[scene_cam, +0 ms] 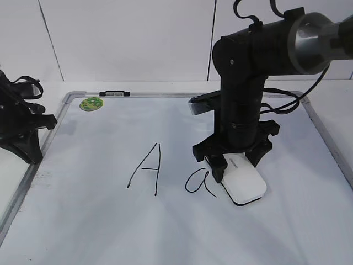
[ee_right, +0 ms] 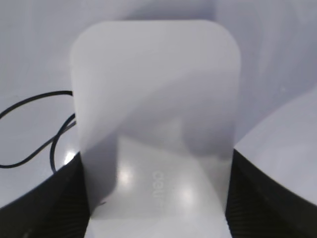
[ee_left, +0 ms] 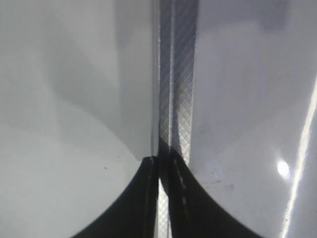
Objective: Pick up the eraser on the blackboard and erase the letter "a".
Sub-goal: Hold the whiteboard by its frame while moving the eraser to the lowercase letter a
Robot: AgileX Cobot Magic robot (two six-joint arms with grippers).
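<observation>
While the right gripper (scene_cam: pixel 234 160) is straddling the white rounded plastic eraser (scene_cam: pixel 242 181) on the white grey-framed whiteboard (scene_cam: pixel 110 221), its jaws are flanking both long sides. The eraser is lying just right of the thin black cursive letter "a" (scene_cam: pixel 199 184); squeezing evenly should prevent tilting. The left gripper (ee_left: pixel 159 161) is resting closed and empty.

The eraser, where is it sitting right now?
In the exterior view the eraser lies on the whiteboard, right of centre, just right of the letter "a", with the right end effector straddling its far end.
</observation>
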